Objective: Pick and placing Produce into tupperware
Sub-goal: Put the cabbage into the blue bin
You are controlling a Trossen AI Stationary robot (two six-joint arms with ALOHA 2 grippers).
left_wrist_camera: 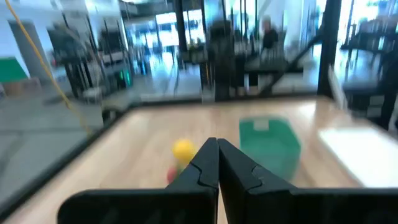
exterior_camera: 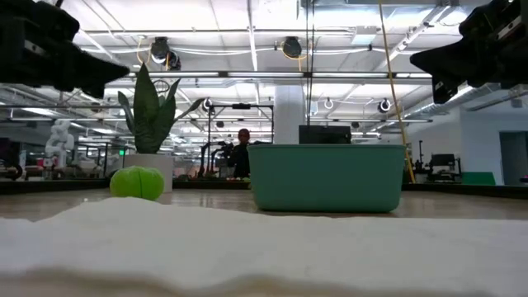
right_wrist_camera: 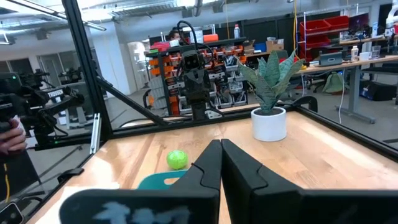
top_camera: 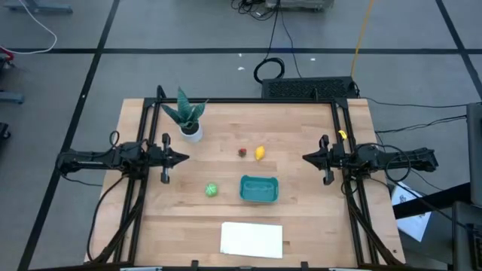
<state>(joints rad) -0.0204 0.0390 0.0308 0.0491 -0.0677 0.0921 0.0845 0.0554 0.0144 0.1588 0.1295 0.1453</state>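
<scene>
The teal tub (top_camera: 259, 189) sits on the table near the middle, with nothing in it that I can see. The light green round fruit (top_camera: 212, 190) lies just left of it. The yellow lemon (top_camera: 260, 153) and the small dark red piece (top_camera: 242, 152) lie side by side farther back. My left gripper (top_camera: 186, 158) is shut and hovers at the table's left side, pointing toward the middle. My right gripper (top_camera: 305, 157) is shut and hovers at the right side, facing it. In the left wrist view the lemon (left_wrist_camera: 183, 149) and tub (left_wrist_camera: 269, 144) show beyond the shut fingers.
A spiky green plant in a white pot (top_camera: 190, 119) stands at the far left of the table. A flat white sheet (top_camera: 251, 239) lies at the near edge. Black frame rails (top_camera: 143, 188) run along both sides. People and racks show in the room behind.
</scene>
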